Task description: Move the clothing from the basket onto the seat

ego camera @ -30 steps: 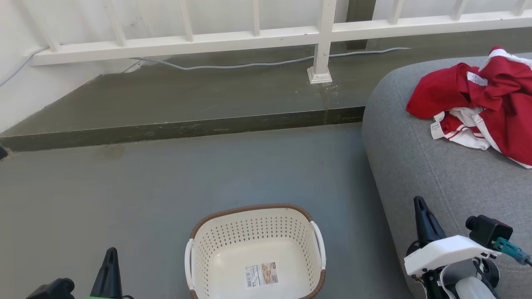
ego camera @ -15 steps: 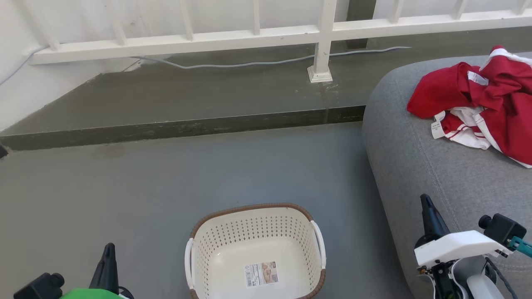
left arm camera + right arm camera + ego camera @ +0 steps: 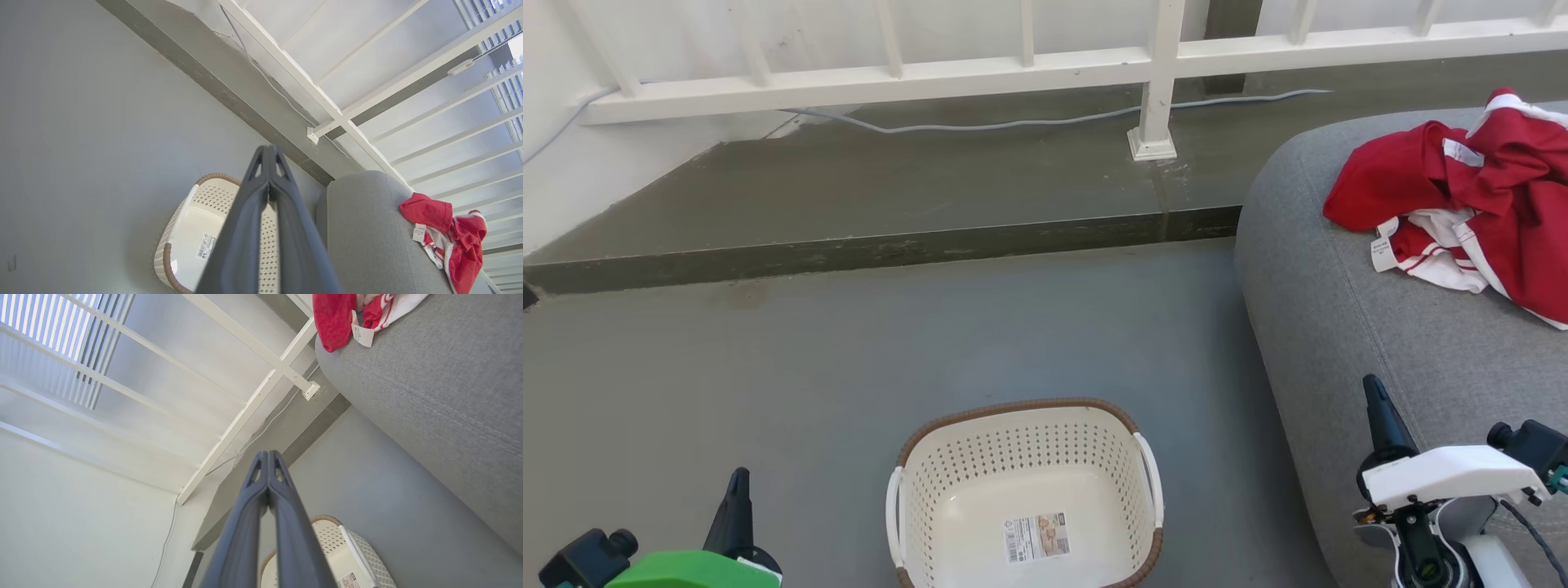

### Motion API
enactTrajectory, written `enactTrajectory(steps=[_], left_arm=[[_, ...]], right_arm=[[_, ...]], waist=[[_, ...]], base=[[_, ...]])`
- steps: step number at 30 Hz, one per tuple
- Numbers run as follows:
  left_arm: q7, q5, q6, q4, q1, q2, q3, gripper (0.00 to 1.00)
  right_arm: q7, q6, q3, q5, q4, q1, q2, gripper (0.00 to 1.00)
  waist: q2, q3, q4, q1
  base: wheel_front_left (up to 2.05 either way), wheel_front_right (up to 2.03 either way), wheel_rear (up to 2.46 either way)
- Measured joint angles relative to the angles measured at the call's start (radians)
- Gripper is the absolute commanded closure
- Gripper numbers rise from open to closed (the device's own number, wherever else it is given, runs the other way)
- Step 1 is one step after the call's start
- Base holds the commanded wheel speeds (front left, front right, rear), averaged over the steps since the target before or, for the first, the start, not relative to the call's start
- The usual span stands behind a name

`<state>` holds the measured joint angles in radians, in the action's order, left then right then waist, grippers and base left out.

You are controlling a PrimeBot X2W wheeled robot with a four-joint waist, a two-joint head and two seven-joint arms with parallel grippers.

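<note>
Grey concrete floor lies under the left gripper, fingers pressed together on nothing and pointing up, left of the basket, whose barcode sticker is too small to read. Right gripper, likewise closed and empty, points up over the near edge of the seat, well apart from the clothing heaped at its far right, white label illegible.

Grey concrete floor: open left of cream perforated plastic basket; big grey fabric seat walls right side.
</note>
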<state>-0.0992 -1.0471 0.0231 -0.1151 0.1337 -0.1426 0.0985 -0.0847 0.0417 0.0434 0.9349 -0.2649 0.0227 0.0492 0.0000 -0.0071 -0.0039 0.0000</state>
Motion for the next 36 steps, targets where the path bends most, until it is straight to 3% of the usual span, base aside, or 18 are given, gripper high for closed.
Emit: enactTrajectory(steps=[36], left_arm=[[0.109, -0.402, -0.094, -0.099, -0.114, 0.041, -0.078, 1.0]], right_arm=[[0.123, 0.053, -0.108, 0.46, -0.007, -0.056, 0.0, 1.0]], waist=[[0.0, 0.007, 0.002, 0.0]], base=[[0.0, 0.0, 0.0]])
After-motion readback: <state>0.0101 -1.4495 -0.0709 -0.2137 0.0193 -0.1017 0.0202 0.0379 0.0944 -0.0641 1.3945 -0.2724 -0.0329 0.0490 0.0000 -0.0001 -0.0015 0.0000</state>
